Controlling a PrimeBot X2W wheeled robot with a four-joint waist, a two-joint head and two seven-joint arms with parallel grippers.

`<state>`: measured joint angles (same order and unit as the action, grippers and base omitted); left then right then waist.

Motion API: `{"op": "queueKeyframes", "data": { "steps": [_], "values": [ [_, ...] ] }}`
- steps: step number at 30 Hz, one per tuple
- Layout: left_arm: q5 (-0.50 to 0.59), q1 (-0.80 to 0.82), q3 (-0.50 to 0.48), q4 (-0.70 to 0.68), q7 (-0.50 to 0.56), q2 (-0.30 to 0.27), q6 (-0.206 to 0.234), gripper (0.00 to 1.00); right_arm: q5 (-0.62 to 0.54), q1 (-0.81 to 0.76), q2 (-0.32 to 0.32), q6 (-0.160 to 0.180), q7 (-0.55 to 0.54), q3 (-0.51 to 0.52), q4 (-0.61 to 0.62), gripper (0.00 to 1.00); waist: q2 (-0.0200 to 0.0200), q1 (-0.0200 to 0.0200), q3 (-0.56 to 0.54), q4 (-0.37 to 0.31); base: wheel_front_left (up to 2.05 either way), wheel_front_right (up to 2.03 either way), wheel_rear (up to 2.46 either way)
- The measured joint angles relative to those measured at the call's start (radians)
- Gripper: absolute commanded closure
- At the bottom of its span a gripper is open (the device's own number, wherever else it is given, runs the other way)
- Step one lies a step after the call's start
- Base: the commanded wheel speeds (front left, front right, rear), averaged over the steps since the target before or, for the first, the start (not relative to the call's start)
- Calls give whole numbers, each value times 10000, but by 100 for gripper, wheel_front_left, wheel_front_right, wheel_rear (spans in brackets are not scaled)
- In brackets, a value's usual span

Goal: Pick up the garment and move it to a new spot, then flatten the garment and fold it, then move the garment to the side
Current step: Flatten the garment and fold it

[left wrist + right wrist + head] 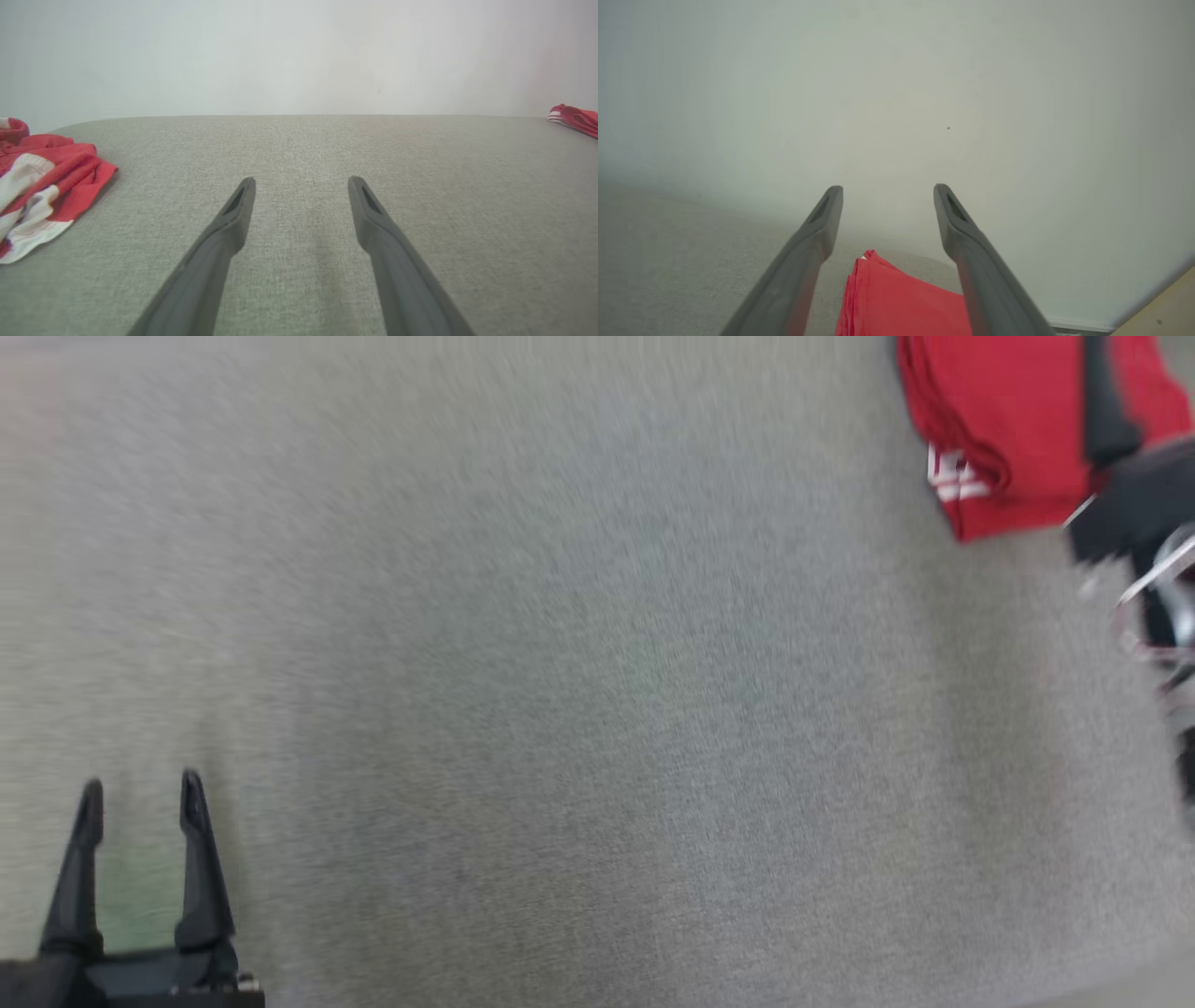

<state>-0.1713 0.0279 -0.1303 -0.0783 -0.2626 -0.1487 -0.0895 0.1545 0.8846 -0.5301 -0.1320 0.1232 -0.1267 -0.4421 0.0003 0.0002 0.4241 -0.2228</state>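
The folded red garment (1008, 429) lay at the far right of the grey table (560, 663), just below the right gripper (887, 191), whose fingers stood wide and empty. The left gripper (140, 789) hovered well apart from it, fingers wide too, with a crumpled red-and-white cloth (42, 182) off to its side.

Head view downward, wrist views low and forward; folded garment (1008, 429) common.

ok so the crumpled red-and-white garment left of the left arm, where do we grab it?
Probably the raised red fold at the edge of the crumpled garment nearest the bare grey surface. Come from above on that open side: the heap is bunched, and that fold stands up off the surface, giving the jaws something to close across.
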Motion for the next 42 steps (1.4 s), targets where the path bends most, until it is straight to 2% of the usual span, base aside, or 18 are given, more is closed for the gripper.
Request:
{"op": "queueKeyframes", "data": {
  "steps": [14,21,29,42],
  "values": [
    [180,-622,-121,646,0,476,-247,0,382,-3349,1714,0,518,343,587,0,-3,-3,-2221,856,0,0,0],
    [215,-711,-155,826,0,575,-267,0,447,-4893,2295,0,849,533,723,0,-4,-4,-2796,1245,0,0,0],
    [293,-968,-299,1101,0,692,-337,0,460,-6477,3317,2,1246,976,934,0,-4,-4,-3291,1442,0,0,0],
    [558,-1313,-328,1628,0,754,-343,0,184,-7901,4010,2,1373,984,1781,0,-4,-3,-3980,1609,0,0,0]
  ]
}}
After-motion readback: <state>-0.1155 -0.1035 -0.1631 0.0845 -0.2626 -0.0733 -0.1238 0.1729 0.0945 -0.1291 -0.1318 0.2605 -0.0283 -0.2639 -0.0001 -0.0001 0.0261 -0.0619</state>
